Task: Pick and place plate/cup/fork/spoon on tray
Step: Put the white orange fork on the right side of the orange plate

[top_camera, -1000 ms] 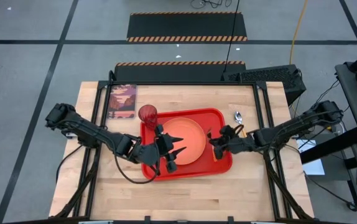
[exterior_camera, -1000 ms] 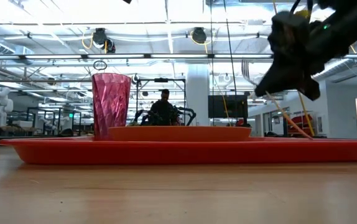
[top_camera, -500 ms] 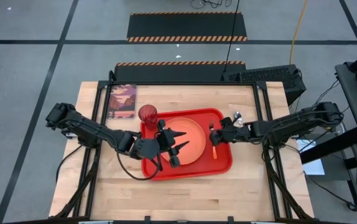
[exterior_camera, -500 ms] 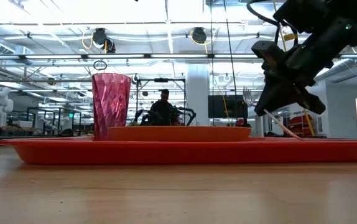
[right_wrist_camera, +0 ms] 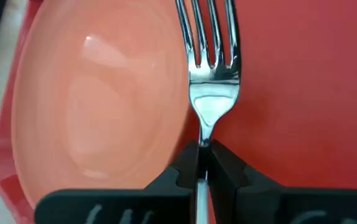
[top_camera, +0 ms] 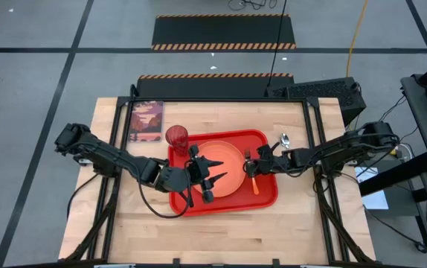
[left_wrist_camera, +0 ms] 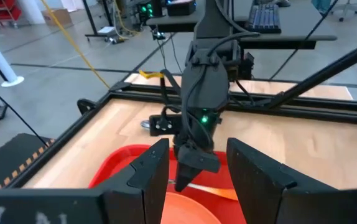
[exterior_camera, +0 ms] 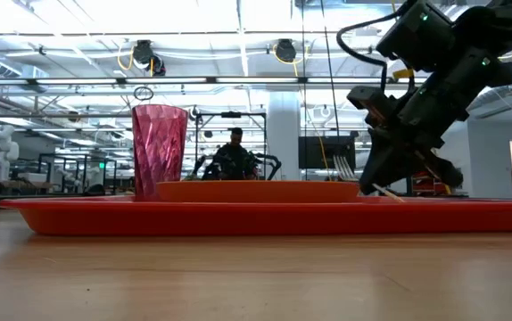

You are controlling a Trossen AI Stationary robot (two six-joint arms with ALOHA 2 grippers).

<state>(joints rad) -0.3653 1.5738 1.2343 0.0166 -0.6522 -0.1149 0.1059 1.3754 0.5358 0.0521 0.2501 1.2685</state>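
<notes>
While the right tool (top_camera: 257, 165) pinches the fork (right_wrist_camera: 208, 56) low over the tray (top_camera: 268, 195) beside the plate (top_camera: 225, 167), the next move likely calls for letting go; the left tool (top_camera: 212, 181), spread, hovers over the plate.

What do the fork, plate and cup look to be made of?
Fork: the tines look like polished metal, silvery with bright reflections; the handle is orange, probably plastic. Plate: seemingly plastic, smooth orange with a soft glossy highlight. Cup: likely translucent plastic, dark red and faceted, with light showing through.
</notes>
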